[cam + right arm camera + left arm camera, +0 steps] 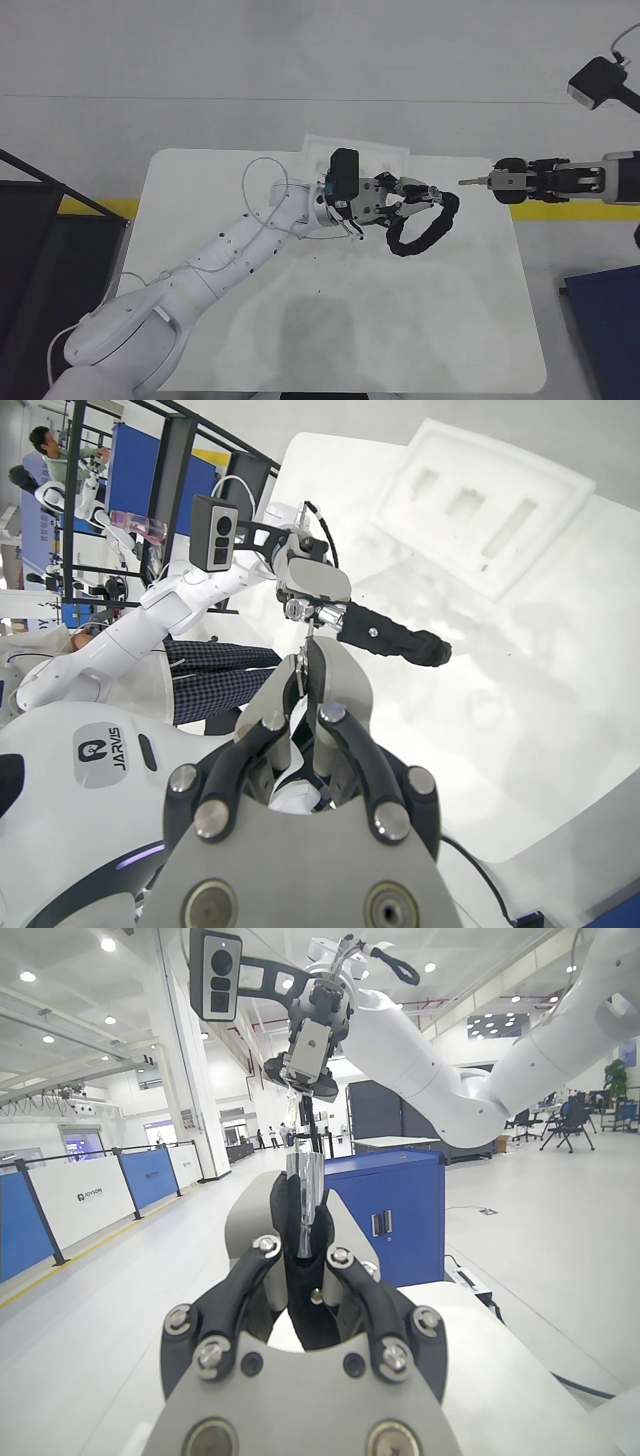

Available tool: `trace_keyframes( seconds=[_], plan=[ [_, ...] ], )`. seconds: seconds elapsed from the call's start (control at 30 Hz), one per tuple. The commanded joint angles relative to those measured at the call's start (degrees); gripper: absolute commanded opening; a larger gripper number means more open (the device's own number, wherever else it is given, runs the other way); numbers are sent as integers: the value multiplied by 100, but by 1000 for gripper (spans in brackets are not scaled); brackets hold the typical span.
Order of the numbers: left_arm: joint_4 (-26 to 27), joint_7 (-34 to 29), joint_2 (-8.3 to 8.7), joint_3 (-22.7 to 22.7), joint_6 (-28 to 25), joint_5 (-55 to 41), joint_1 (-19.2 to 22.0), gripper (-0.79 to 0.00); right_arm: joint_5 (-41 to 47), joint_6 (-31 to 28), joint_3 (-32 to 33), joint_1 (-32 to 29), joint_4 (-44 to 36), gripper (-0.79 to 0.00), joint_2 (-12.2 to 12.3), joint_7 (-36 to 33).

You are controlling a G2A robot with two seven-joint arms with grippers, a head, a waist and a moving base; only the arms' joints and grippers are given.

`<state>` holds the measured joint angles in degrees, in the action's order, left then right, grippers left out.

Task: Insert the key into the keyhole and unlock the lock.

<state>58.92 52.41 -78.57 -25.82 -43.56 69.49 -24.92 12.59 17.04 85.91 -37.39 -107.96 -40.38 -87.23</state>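
Observation:
My left gripper (pixel 412 191) is over the far right part of the table, shut on a cable lock. The lock's chrome cylinder (pixel 304 1193) stands between the fingers, and its black cable loop (pixel 425 232) hangs toward the table's near side. My right gripper (pixel 492 182) is off the table's right edge, shut on a small metal key (pixel 309 633). The key (pixel 468 182) points at the lock with a short gap between them. In the right wrist view the key's tip is just short of the round keyhole (pixel 296 609) and slightly to one side of it. The cable (pixel 395 640) sticks out beside the keyhole.
A white foam tray (pixel 480 510) with rectangular pockets lies at the far edge of the white table (pixel 250 330), behind the left gripper. A blue cabinet (pixel 400 1208) stands beyond the table's right side. A black rack is off the table's left.

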Motion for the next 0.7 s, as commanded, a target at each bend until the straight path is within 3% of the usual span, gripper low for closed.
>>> trace_keyframes(
  seconds=[0.0, 0.23, 0.67],
  plan=[
    [-171, 9, -112, 72, 13, -13, -4, -785, -48, 54, -66, -66, -21, -785, 80, 52],
    [-622, 260, -449, 124, 347, 53, 15, -785, 113, 215, -103, -112, -94, -785, 245, 213],
    [-622, 260, -449, 124, 347, 53, 15, -785, 113, 215, -103, -112, -94, -785, 245, 213]
  ],
)
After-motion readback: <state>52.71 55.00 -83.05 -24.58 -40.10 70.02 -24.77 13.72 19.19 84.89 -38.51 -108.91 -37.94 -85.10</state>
